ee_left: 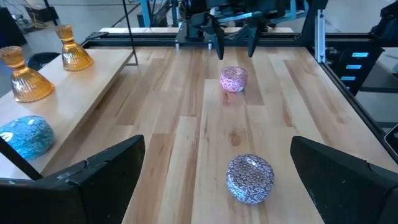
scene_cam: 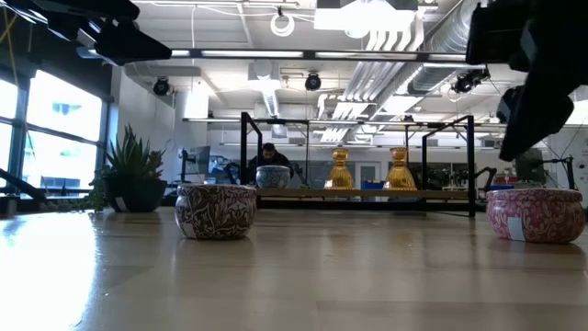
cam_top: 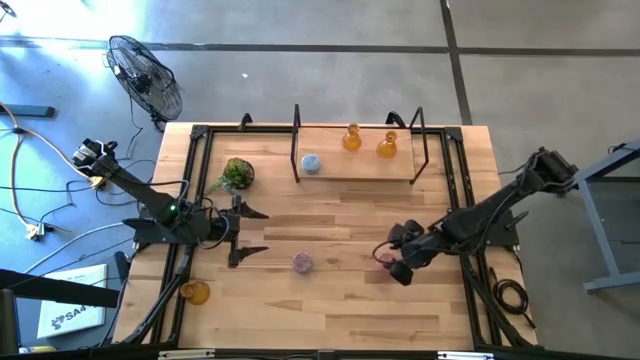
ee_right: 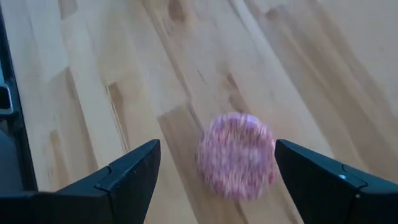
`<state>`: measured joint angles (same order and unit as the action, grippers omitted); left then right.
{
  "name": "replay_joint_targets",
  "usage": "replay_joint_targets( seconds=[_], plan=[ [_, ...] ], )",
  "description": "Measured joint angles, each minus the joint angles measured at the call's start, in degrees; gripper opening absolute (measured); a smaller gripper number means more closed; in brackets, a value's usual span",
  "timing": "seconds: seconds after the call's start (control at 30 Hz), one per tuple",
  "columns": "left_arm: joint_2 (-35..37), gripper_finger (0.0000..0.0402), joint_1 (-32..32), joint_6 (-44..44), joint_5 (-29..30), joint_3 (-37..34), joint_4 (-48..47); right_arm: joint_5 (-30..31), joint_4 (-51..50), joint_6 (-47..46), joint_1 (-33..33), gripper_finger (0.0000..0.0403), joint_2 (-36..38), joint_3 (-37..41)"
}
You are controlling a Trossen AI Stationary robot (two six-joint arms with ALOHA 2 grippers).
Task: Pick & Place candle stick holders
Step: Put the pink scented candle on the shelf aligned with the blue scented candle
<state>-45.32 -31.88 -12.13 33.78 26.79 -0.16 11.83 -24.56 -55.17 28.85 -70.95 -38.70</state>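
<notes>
Right claw is open above the pink holder; close off-centre and you risk knocking it away.

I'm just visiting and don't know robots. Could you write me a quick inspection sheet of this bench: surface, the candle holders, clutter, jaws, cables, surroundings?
Surface: wooden table, with a raised shelf along its far edge.
Job's things: two amber holders and the blue holder stand on the shelf; the lilac holder and pink holder sit mid-table; a third amber holder sits near the front left corner.
Clutter: small green plant left of the shelf.
Grippers: left gripper, jaws open, empty, left of the lilac holder; right gripper, jaws open, above the pink holder, not closed on it.
Cables: loose cables on the floor, left.
Surroundings: fan on the floor; a person far behind.
</notes>
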Motion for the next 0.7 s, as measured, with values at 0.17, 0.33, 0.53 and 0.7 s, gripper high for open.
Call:
replay_joint_targets(
  seconds=[0.17,0.33,0.53,0.7],
  plan=[
    [0.0,0.0397,0.0,-0.2,0.0,0.0,-0.4,-0.6,-4.6,-6.2,3.2,0.0311,0.1,0.0],
    [0.0,0.0397,0.0,-0.2,0.0,0.0,-0.4,1.2,-5.6,-12.3,8.0,0.0311,0.1,0.1],
    [0.0,0.0397,0.0,-0.2,0.0,0.0,-0.4,11.6,-5.3,-15.5,13.9,0.0311,-0.9,0.1],
    [0.0,0.0397,0.0,-0.2,0.0,0.0,-0.4,17.6,-5.0,-16.1,18.0,0.0311,-5.9,0.2]
  ],
)
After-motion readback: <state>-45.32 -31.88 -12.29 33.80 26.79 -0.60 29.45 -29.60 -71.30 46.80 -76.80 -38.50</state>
